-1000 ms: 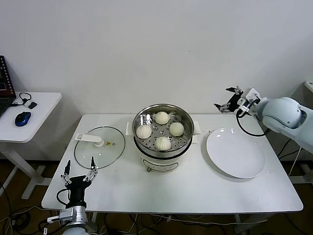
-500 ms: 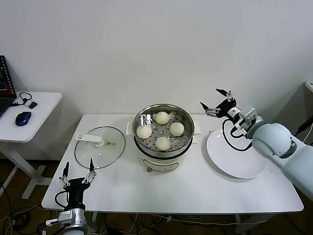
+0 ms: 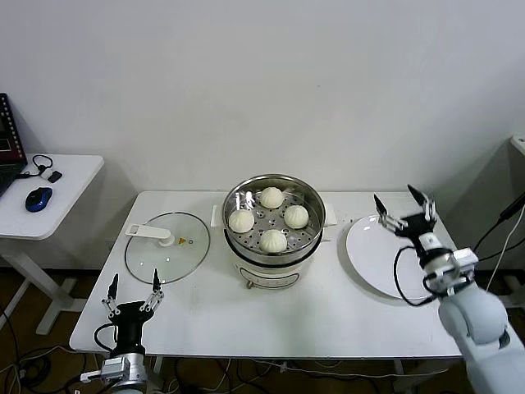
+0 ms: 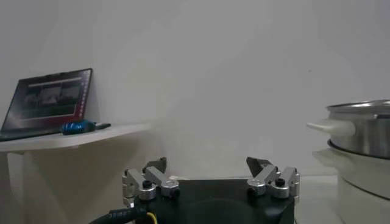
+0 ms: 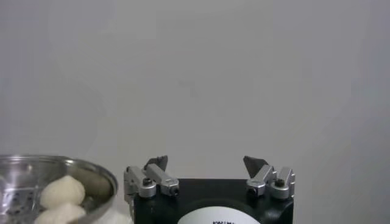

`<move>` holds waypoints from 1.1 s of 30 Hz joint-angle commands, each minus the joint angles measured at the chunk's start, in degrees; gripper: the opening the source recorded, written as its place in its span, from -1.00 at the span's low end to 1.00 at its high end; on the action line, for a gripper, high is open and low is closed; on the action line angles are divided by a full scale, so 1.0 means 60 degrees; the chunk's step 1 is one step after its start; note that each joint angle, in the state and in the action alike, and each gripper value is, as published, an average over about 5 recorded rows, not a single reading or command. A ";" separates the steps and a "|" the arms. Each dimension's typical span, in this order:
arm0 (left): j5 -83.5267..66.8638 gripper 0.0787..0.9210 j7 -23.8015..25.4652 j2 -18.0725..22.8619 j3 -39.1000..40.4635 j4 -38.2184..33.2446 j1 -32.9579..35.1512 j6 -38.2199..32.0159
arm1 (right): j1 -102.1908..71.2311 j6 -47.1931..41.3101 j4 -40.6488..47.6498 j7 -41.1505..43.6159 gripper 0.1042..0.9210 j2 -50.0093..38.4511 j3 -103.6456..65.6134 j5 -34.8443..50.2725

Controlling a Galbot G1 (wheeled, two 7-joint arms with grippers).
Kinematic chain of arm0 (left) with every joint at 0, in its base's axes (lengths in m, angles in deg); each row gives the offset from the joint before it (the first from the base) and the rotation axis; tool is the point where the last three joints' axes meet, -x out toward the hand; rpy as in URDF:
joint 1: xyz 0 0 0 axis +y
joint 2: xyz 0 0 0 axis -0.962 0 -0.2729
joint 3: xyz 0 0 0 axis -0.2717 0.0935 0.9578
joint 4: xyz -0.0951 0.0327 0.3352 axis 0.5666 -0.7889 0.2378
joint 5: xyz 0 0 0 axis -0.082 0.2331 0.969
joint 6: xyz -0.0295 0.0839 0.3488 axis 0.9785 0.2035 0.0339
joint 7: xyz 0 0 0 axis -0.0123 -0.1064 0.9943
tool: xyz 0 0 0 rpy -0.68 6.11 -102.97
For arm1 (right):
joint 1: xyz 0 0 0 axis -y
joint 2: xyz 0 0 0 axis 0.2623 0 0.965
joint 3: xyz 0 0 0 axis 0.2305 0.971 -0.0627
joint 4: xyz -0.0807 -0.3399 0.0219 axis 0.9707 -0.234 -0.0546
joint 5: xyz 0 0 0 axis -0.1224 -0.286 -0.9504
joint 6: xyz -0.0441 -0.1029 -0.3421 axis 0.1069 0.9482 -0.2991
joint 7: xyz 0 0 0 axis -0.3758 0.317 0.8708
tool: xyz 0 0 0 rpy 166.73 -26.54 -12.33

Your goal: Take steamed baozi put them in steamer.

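Observation:
Several cream-white baozi (image 3: 273,240) lie on the perforated tray inside the shiny steel steamer (image 3: 246,258) at the table's middle. My right gripper (image 3: 403,202) stands open and empty, fingers pointing level, over the white plate to the steamer's right. In the right wrist view the gripper (image 5: 206,161) is open, with the steamer rim (image 5: 91,173) and a baozi (image 5: 61,192) off to one side. My left gripper (image 3: 132,289) is parked open at the table's front left corner, fingers level. The left wrist view shows the gripper (image 4: 208,163) empty and the steamer (image 4: 359,131) beside it.
A flat white plate (image 3: 385,267) lies right of the steamer with nothing on it. The glass lid (image 3: 168,250) with a white handle lies flat to its left. A small side table (image 3: 70,176) at far left holds a blue mouse (image 3: 38,199).
My right arm has swung from the back right forward over the plate. Its gripper stays open and empty. The left arm sank slightly.

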State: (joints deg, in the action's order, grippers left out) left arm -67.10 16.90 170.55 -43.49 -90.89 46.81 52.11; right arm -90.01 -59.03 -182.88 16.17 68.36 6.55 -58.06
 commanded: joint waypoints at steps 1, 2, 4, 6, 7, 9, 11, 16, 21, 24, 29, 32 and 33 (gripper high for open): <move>0.0106 0.77 -0.0058 0.0033 0.0017 0.0038 0.0031 -0.0128 | -0.2194 0.1741 -0.0272 0.0393 0.76 0.3542 -0.1579 -0.0677; 0.0121 0.77 -0.0063 0.0050 0.0023 0.0028 0.0043 -0.0131 | -0.2334 0.1832 -0.0342 0.0401 0.76 0.3634 -0.1509 -0.0711; 0.0150 0.77 -0.0065 0.0087 0.0042 -0.0004 0.0075 -0.0133 | -0.2599 0.1989 -0.0463 0.0391 0.76 0.3804 -0.1370 -0.0805; 0.0178 0.77 -0.0067 0.0109 0.0065 -0.0027 0.0100 -0.0137 | -0.2788 0.2097 -0.0532 0.0368 0.76 0.3910 -0.1248 -0.0866; 0.0194 0.77 -0.0070 0.0120 0.0075 -0.0036 0.0109 -0.0141 | -0.2871 0.2134 -0.0566 0.0351 0.76 0.3956 -0.1181 -0.0885; 0.0217 0.77 -0.0077 0.0142 0.0084 -0.0056 0.0122 -0.0148 | -0.3021 0.2175 -0.0626 0.0335 0.76 0.4018 -0.1034 -0.0896; 0.0228 0.77 -0.0085 0.0168 0.0086 -0.0086 0.0133 -0.0152 | -0.3155 0.2212 -0.0659 0.0334 0.76 0.4073 -0.0880 -0.0950; 0.0230 0.77 -0.0096 0.0212 0.0076 -0.0160 0.0157 -0.0152 | -0.3335 0.2310 -0.0643 0.0348 0.76 0.4197 -0.0537 -0.1205; 0.0227 0.77 -0.0104 0.0216 0.0056 -0.0205 0.0189 -0.0156 | -0.3362 0.2317 -0.0602 0.0340 0.76 0.4288 -0.0282 -0.1501; 0.0217 0.77 -0.0106 0.0211 0.0041 -0.0231 0.0213 -0.0161 | -0.3372 0.2335 -0.0600 0.0367 0.76 0.4334 -0.0215 -0.1660; 0.0207 0.77 -0.0107 0.0212 0.0033 -0.0274 0.0235 -0.0159 | -0.3393 0.2405 -0.0575 0.0403 0.76 0.4392 -0.0143 -0.1780; 0.0207 0.77 -0.0105 0.0230 0.0035 -0.0293 0.0241 -0.0150 | -0.3422 0.2429 -0.0558 0.0408 0.76 0.4415 -0.0082 -0.1816; 0.0207 0.77 -0.0105 0.0239 0.0035 -0.0296 0.0240 -0.0145 | -0.3430 0.2438 -0.0550 0.0410 0.76 0.4421 -0.0068 -0.1831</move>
State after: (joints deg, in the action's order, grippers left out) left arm -65.85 16.29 171.83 -43.29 -92.53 48.20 51.20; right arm -109.46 -45.36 -186.08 18.44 93.36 5.09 -67.28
